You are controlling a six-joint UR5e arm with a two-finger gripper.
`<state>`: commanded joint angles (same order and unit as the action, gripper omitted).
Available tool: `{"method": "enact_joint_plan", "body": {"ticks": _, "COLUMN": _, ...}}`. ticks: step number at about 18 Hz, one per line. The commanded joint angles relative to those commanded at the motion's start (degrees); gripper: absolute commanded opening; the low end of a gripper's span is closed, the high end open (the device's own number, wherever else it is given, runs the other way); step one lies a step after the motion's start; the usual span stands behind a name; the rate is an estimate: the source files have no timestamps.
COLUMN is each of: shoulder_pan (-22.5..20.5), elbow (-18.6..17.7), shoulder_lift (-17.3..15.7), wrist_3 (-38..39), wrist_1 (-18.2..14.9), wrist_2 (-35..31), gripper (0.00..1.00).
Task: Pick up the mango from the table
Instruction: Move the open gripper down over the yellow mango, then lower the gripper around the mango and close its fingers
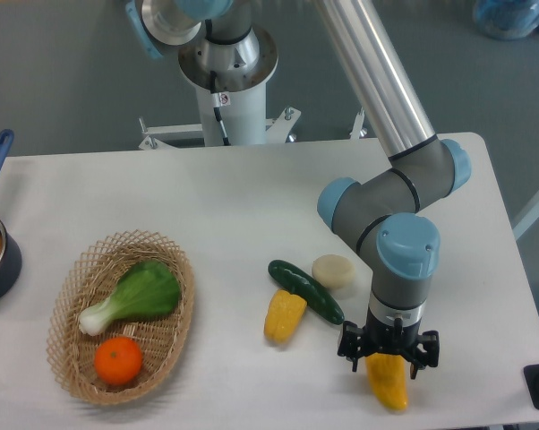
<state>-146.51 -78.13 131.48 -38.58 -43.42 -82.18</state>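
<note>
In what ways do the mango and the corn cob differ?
The smooth yellow-orange mango is glossy; the bumpy yellow corn cob is textured. The mango lies partly under the gripper; the corn lies uncovered beside the dark green cucumber. Both rest on the white table.
</note>
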Motion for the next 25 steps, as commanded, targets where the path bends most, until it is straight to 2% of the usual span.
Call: {"method": "enact_joint_plan", "body": {"ticks": 25, "shoulder_pan": 0.79, "elbow": -1.06, "shoulder_lift": 1.14, "wrist_3": -1.06, "wrist_1": 0.09, "wrist_2": -6.85, "gripper": 1.0}}
